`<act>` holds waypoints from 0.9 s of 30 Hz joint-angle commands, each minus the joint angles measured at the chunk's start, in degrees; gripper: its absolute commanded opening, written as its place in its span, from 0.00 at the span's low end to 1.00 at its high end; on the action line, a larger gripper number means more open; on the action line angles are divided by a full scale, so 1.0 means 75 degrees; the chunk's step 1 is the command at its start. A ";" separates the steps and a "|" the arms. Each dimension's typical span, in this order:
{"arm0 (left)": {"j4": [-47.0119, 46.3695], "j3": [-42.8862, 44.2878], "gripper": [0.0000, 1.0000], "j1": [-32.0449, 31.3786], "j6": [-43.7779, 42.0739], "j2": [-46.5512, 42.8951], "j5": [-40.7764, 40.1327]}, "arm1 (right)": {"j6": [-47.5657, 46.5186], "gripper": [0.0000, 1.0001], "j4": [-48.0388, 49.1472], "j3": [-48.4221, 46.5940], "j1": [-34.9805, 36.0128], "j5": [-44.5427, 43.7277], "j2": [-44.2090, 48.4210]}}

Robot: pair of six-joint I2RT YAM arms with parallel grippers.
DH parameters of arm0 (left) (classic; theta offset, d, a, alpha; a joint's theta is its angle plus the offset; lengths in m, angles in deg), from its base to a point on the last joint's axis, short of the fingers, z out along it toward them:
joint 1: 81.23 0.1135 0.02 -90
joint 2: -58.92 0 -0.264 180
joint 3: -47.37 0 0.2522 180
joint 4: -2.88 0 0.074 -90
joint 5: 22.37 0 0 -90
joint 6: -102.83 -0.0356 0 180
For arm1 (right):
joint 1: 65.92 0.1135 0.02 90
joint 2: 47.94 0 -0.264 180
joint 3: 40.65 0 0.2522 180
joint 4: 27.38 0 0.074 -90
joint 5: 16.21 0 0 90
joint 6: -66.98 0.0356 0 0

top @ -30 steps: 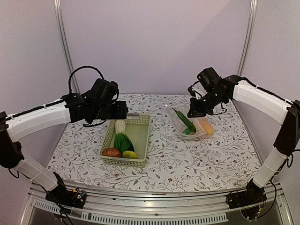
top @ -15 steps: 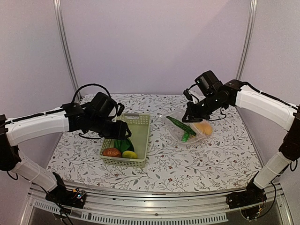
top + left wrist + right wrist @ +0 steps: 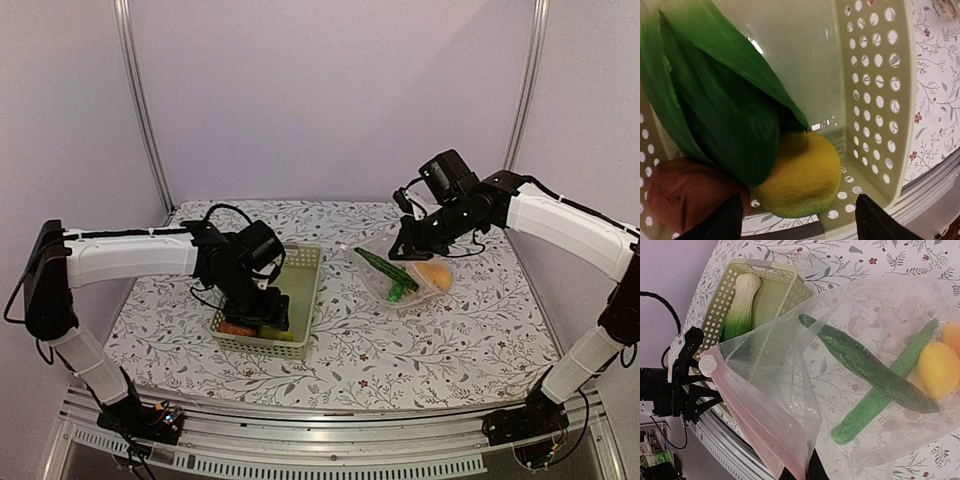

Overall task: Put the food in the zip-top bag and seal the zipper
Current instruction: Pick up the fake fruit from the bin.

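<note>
The zip-top bag (image 3: 408, 268) lies at right centre and holds two long green cucumbers (image 3: 865, 367), a yellow fruit (image 3: 937, 370) and an orange fruit (image 3: 952, 335). My right gripper (image 3: 400, 250) is shut on the bag's mouth edge (image 3: 802, 472) and holds it lifted open. The pinkish zipper (image 3: 750, 410) runs along that edge. My left gripper (image 3: 262, 305) is down in the basket, open (image 3: 800, 225), its fingers on either side of the yellow-green fruit (image 3: 797, 175). The bok choy (image 3: 715, 100) and the reddish-brown piece (image 3: 680, 195) lie beside the fruit.
The pale green lattice basket (image 3: 305, 270) stands left of the bag, and its wall (image 3: 880, 100) is close to my left fingers. The floral tablecloth (image 3: 420, 340) covers the table. A metal rail (image 3: 330, 415) runs along the near edge.
My left gripper has moved toward the near edge and dropped into the basket over the yellow-green fruit. My right gripper has shifted slightly left and down with the bag's edge.
</note>
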 commanded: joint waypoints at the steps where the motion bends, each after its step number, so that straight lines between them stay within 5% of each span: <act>1: 0.0467 0.0301 0.78 -0.0171 0.0100 0.0499 0.0203 | 0.0067 0.01 0.0162 0.0073 -0.0033 0.0133 0.0272; 10: 0.1094 0.1198 0.69 -0.0211 -0.0099 0.1673 0.0114 | -0.0217 0.01 0.0074 -0.0175 -0.0033 0.0087 0.0151; 17: 0.1073 0.1579 0.54 -0.0105 -0.0256 0.1590 -0.0313 | -0.0472 0.01 -0.0219 -0.0735 -0.0042 0.0189 -0.0219; 27: 0.2064 0.3824 0.49 0.0079 -0.0848 0.1085 -0.0631 | -0.0854 0.01 -0.0676 -0.1365 -0.0101 0.0065 -0.0534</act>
